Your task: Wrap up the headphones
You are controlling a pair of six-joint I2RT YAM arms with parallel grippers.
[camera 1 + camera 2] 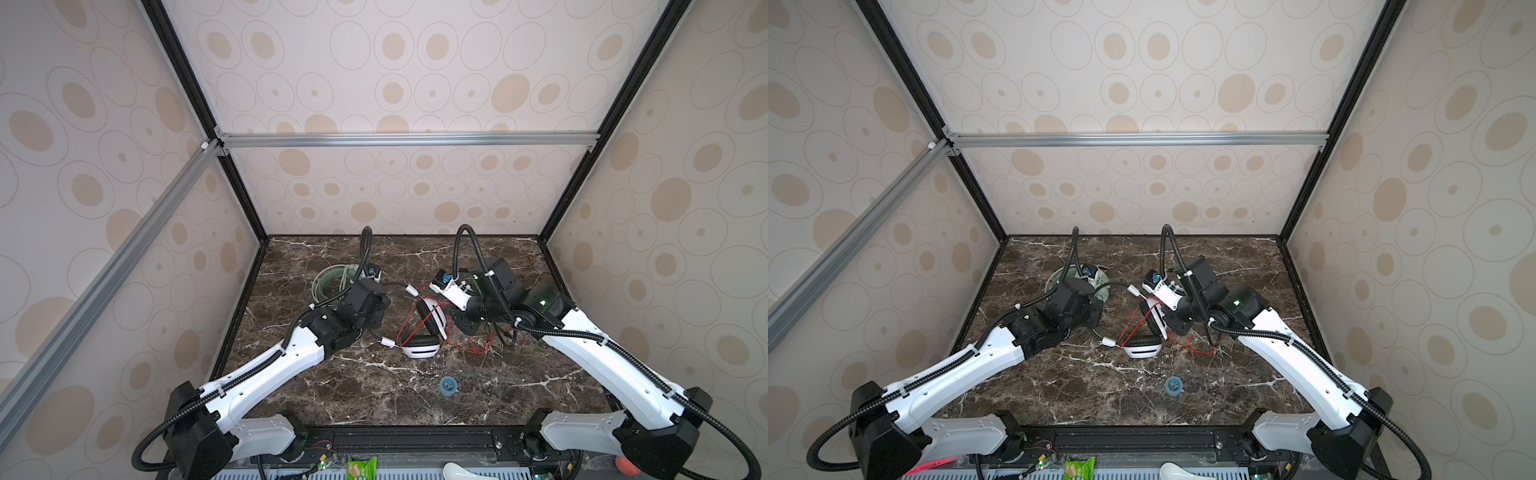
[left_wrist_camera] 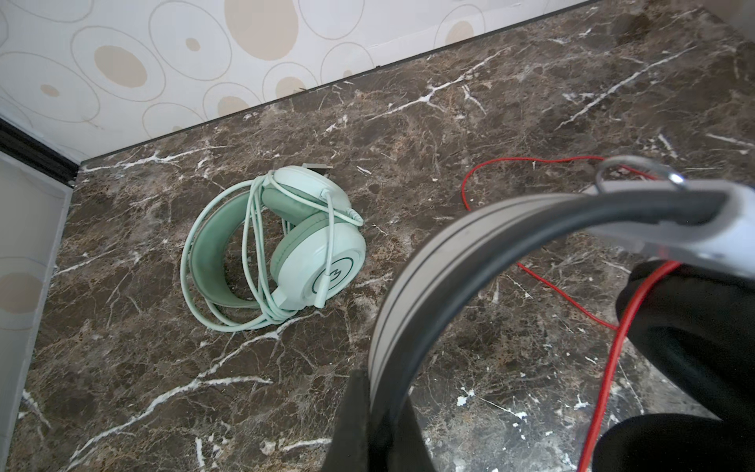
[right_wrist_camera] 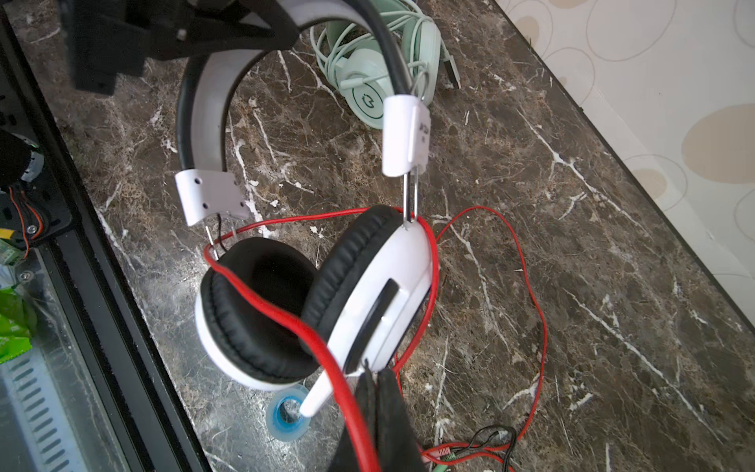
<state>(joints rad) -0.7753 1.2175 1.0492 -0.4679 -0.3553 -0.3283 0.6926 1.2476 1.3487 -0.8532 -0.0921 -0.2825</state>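
On the dark, white-veined marble worktop (image 2: 490, 122), the left pincer (image 2: 384, 408) is clamped tight on the arched headband of the white-and-black corded headphones (image 3: 380, 294). It holds them near the middle, with the black-padded ear cups toward the right arm. The right pincer (image 3: 376, 392) is fully closed and appears to pinch the thin red cord (image 3: 353, 408), which runs taut across both cups. The rest of the cord trails in loose loops to a tangle of plugs. Near the back wall, beyond the left arm, the pale mint-green headphones (image 2: 322, 253) lie already bound in their own cord. The slack is the likely trouble: a loop may snag on the plugs or slide off the smooth white cup. So thin a cord could also slip from the pincer under a hard pull. The single-point hold on the headband may let the headset twist.
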